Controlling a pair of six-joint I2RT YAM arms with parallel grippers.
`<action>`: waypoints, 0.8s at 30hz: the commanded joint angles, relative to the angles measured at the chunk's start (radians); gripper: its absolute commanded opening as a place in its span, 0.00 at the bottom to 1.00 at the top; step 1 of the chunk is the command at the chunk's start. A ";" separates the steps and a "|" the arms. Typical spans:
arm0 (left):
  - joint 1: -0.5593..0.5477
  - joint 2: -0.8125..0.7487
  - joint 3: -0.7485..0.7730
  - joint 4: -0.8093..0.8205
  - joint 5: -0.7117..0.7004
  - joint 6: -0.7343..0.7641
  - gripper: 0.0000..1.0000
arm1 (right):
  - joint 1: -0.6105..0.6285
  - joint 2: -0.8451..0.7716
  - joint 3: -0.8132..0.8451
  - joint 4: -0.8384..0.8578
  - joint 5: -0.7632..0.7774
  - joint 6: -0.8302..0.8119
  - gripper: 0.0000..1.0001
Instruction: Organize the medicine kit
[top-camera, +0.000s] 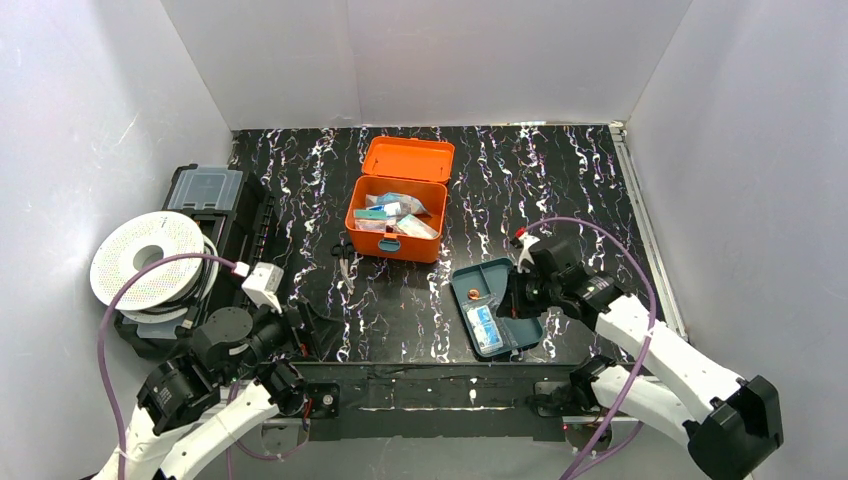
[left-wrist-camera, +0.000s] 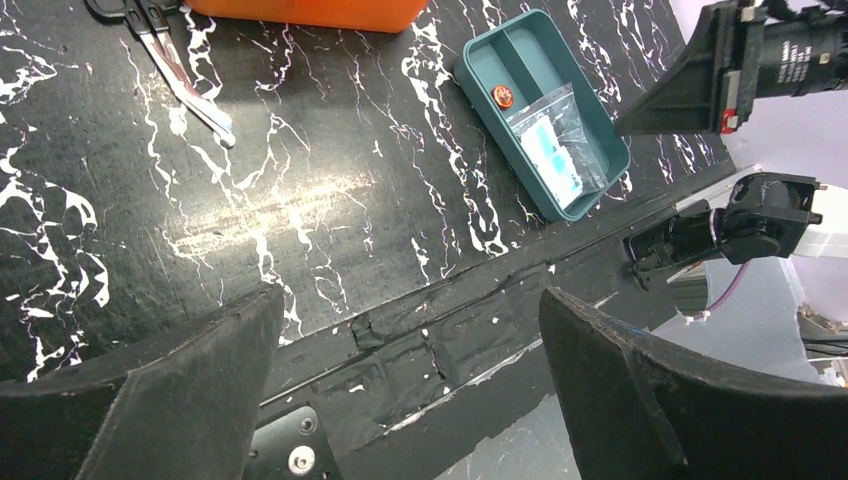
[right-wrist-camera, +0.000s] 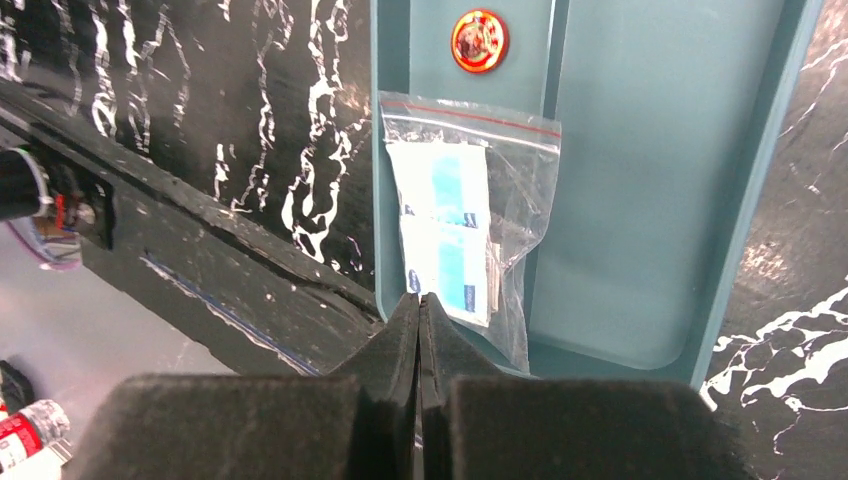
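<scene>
Because the left gripper (left-wrist-camera: 410, 300) hangs with its fingers spread wide and empty over the near edge of the table (top-camera: 590, 190), well left of the work, it poses little risk where it is. The trouble would likely come from the right gripper (right-wrist-camera: 419, 300). Its fingers are pressed flat together in the air above the middle of the teal tray (right-wrist-camera: 640, 200), with the tips over the right side of the zip bag (right-wrist-camera: 470, 200) lying in the tray's left compartment. Whether any of the clear film is caught between them cannot be told. If nothing is caught, a lift would come up empty. If only a sliver of film is pinched, the slick plastic could slide free on the way, dropping the bag onto the table. If lowered, the fingers could also snag the tray's wall and drag the light tray, shaking the small orange-red disc (right-wrist-camera: 479, 41) at its far end. Farther off, a pair of scissors (top-camera: 343, 258) lies just left of the medicine kit (top-camera: 420, 247). The kit stands open at the far middle of the table, lid back and already quite full, so a limp bag set on top might slip over its rim.
</scene>
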 joint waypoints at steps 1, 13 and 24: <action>-0.004 0.027 -0.014 0.039 -0.028 0.045 0.99 | 0.056 0.044 -0.018 0.008 0.084 0.052 0.01; -0.005 0.009 -0.046 0.060 0.006 0.037 1.00 | 0.165 0.219 -0.058 0.089 0.232 0.153 0.01; -0.005 0.027 -0.048 0.065 0.021 0.049 0.99 | 0.255 0.341 -0.112 0.132 0.293 0.218 0.01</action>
